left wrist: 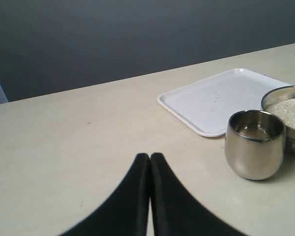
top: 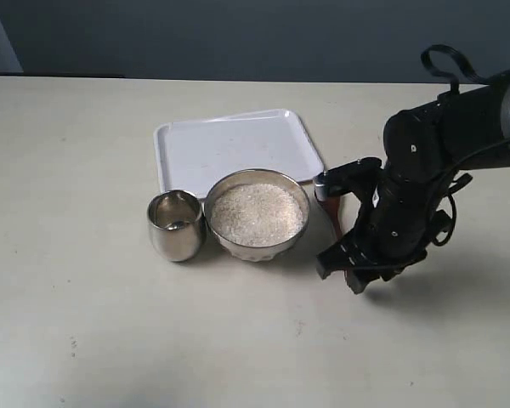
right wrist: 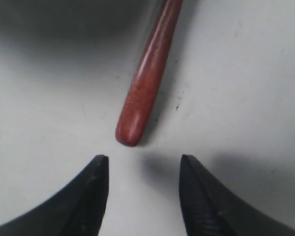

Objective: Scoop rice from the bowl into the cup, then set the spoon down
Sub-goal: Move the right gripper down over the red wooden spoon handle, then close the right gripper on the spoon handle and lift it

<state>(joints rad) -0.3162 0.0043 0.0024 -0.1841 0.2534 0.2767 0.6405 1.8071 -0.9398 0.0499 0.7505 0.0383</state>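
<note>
Right wrist view | spoon (right wrist: 148,73) | smooth reddish wood | rounded handle end

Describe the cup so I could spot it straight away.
Find the flat white tray on the table; on its camera side two shiny metal vessels stand side by side. The cup is the left one in the exterior view, beside the bowl. It is smaller, narrower and round-sided, while the bowl is wide and full of rice.
</note>
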